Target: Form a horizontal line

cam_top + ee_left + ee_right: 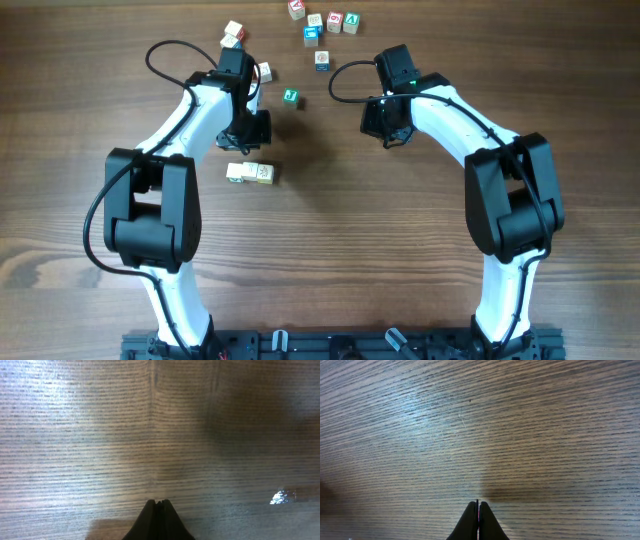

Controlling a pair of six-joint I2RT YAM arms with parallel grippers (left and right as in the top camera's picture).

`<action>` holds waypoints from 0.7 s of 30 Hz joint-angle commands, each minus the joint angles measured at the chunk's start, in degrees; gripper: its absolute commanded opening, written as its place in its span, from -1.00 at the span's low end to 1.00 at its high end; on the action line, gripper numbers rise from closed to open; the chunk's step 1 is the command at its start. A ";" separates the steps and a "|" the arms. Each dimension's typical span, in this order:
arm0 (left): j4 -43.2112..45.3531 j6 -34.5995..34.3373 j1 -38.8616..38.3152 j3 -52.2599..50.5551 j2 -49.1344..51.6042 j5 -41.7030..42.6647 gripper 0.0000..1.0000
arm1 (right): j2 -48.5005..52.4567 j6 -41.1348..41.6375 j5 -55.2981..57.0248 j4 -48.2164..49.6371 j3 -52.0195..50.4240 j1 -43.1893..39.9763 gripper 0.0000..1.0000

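A short row of pale wooden cubes (250, 173) with faint green marks lies edge to edge on the table, just below my left gripper (250, 130). The left gripper is shut and empty; its wrist view shows its closed fingertips (157, 503) over bare wood. My right gripper (390, 127) is shut and empty to the right of centre; its wrist view shows closed fingertips (477, 503) over bare wood. The row is out of both wrist views.
Single letter cubes lie toward the far edge: a green one (290, 96), a pale one (264, 72), two at the upper left (232, 36), a blue one (321, 60) and several near the top (325, 20).
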 commanded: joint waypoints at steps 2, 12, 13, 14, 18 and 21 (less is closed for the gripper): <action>-1.62 -0.57 0.04 0.11 1.20 -0.74 -0.92 | -1.81 0.87 -0.17 -0.22 0.17 0.15 -0.91; -0.98 -0.55 0.04 -3.34 1.20 -0.74 -0.92 | -1.81 0.87 -0.17 -0.24 0.17 0.15 -0.91; -0.68 -0.55 0.04 -3.54 1.20 -0.74 -0.92 | -1.81 0.85 -0.17 -0.24 0.17 0.15 -0.91; -0.61 -0.55 0.04 -3.54 1.20 -0.74 -0.92 | -1.81 0.85 -0.17 -0.24 0.17 0.15 -0.92; 0.31 -0.55 0.04 -3.54 1.20 -0.74 -0.92 | -1.81 0.85 -0.17 -0.24 0.17 0.15 -0.91; 0.44 -0.57 0.04 -3.54 1.20 -0.74 -0.92 | -1.81 0.85 -0.17 -0.24 0.17 0.15 -0.91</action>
